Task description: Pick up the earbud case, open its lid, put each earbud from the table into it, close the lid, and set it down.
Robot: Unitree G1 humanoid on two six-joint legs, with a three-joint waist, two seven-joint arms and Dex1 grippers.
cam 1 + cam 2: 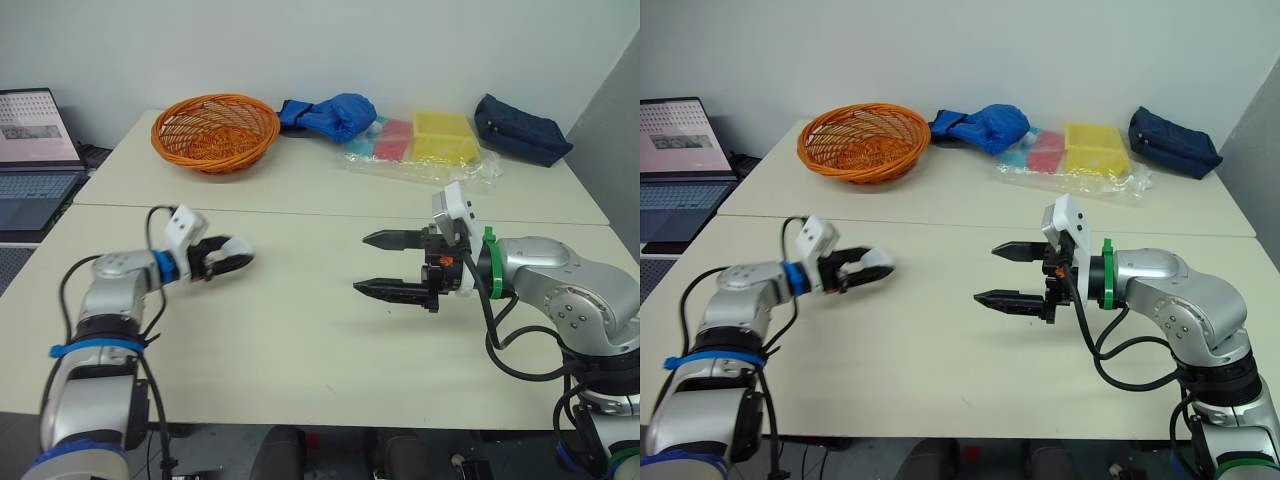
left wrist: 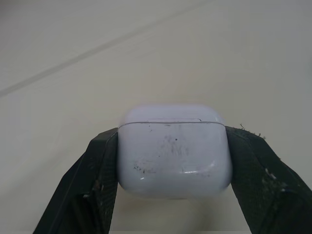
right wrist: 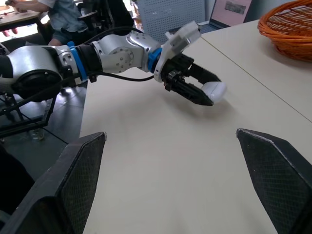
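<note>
Over the table, left hand grips earbud case, sides covered.

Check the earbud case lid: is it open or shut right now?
Shut. The earbud case shows only a thin seam line under its lid, with no gap, while held in the left gripper.

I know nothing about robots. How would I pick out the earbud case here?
Look at the near half of the cream table, on the robot's left, in front of the orange wicker basket. There the left gripper pinches a small, rounded, glossy white earbud case between its black fingers. It is the only thing held: the right gripper is open and empty.
</note>
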